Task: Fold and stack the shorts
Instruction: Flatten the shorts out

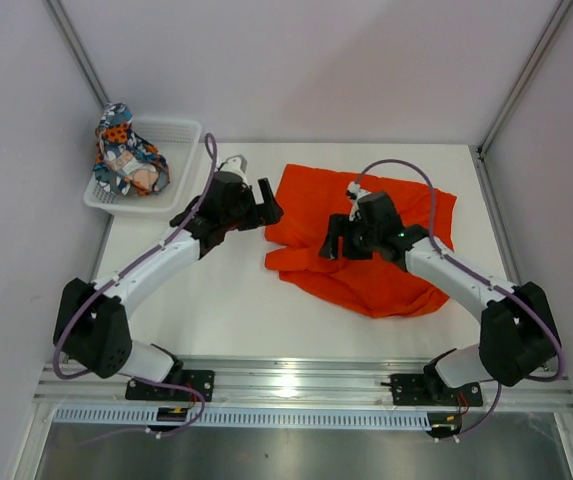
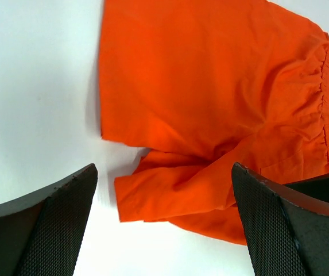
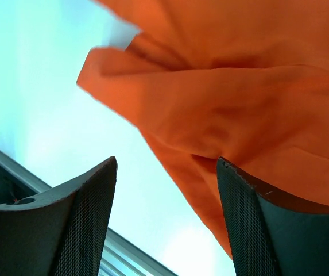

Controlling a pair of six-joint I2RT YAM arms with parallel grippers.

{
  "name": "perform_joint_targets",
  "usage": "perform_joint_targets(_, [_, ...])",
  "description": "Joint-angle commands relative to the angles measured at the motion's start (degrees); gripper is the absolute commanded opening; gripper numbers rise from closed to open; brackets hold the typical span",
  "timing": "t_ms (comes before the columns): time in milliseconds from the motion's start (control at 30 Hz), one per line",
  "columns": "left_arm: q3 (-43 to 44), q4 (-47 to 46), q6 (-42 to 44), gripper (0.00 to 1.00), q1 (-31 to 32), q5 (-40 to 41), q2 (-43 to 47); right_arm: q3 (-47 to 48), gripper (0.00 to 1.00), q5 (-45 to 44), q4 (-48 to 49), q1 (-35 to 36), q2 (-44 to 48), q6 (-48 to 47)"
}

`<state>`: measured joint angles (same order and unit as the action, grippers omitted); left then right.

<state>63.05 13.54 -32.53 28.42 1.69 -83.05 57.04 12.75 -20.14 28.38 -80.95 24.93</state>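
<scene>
Orange shorts (image 1: 311, 215) spread flat but rumpled on desk (image 1: 226, 290), centre-right, 1 leg folded under at near-left edge. Printed shorts (image 1: 126, 155) bundled in white basket (image 1: 181, 130) at far-left corner. Left end effector (image 1: 266, 205) just beside orange shorts' left edge, jaws wide, gripping nothing. Right end effector (image 1: 341, 238) above orange shorts' middle, jaws wide, gripping nothing.
</scene>
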Motion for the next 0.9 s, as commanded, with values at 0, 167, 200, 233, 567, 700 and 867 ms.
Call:
perform_joint_targets(0, [-3.01, 0.61, -1.65, 0.99, -1.96, 1.56, 4.99, 1.85, 0.72, -2.12, 3.53, 4.91, -2.98, -4.89])
perform_joint_targets(167, [-9.34, -1.77, -5.17, 0.99, -5.66, -3.27, 10.87, 2.99, 0.71, -5.17, 4.24, 12.74, -6.5, -8.04])
perform_joint_targets(200, [-9.78, -1.15, -5.08, 0.99, -6.53, -3.28, 12.98, 2.99, 0.7, -6.41, 4.06, 15.36, -6.85, -8.75])
perform_joint_targets(233, [-9.7, 0.85, -4.91, 0.99, -6.89, -2.93, 14.04, 2.82, 0.68, -7.47, 4.06, 16.35, -7.12, -9.63])
perform_joint_targets(567, [-9.52, 7.11, -4.12, 0.99, -9.0, -1.96, 24.85, 9.74, 0.55, -20.72, 2.31, 23.65, -19.84, -16.75])
perform_joint_targets(700, [-10.31, 7.9, -3.76, 0.99, -9.35, -1.96, 25.74, 12.57, 0.55, -23.39, 1.51, 24.18, -25.12, -17.19])
perform_joint_targets(867, [-10.92, 7.99, -3.5, 0.99, -9.7, -1.96, 26.09, 15.99, 0.53, -29.0, 2.22, 24.0, -30.05, -17.9])
